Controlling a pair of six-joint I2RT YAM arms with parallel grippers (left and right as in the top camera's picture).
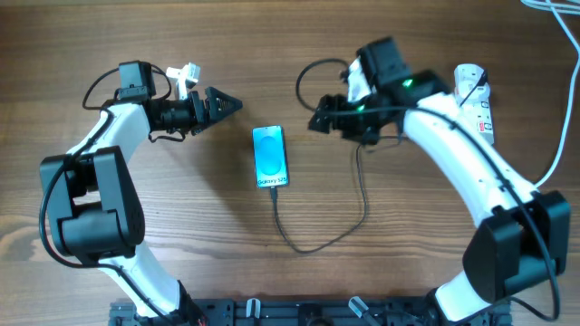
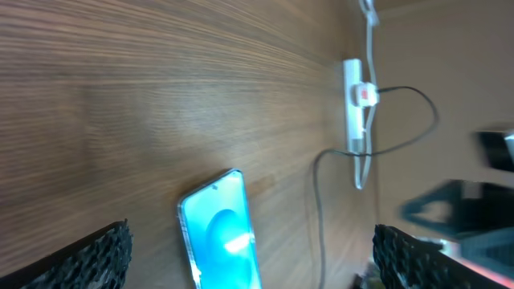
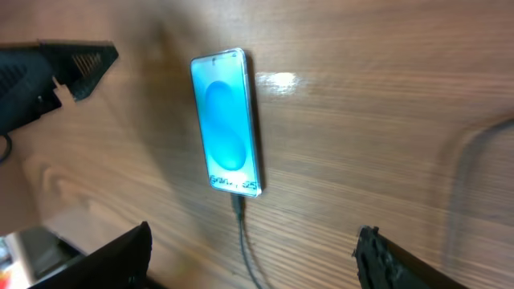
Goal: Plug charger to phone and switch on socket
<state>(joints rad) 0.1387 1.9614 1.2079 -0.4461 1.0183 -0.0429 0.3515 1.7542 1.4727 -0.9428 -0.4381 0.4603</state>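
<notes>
The phone (image 1: 270, 156) lies flat mid-table, turquoise screen lit, "Galaxy" text at its near end. It also shows in the left wrist view (image 2: 221, 233) and the right wrist view (image 3: 227, 120). The black charger cable (image 1: 322, 237) is plugged into the phone's near end (image 3: 238, 207) and loops right and up towards the socket. The white socket strip (image 1: 476, 100) with a red mark lies at the far right; it shows in the left wrist view (image 2: 355, 104). My left gripper (image 1: 222, 103) is open and empty, left of the phone. My right gripper (image 1: 324, 119) is open and empty, right of the phone.
A thick white cord (image 1: 566, 81) runs from the socket off the right edge. A small white object (image 1: 186, 77) sits at the left arm's wrist. A black rail (image 1: 272, 312) lines the table's near edge.
</notes>
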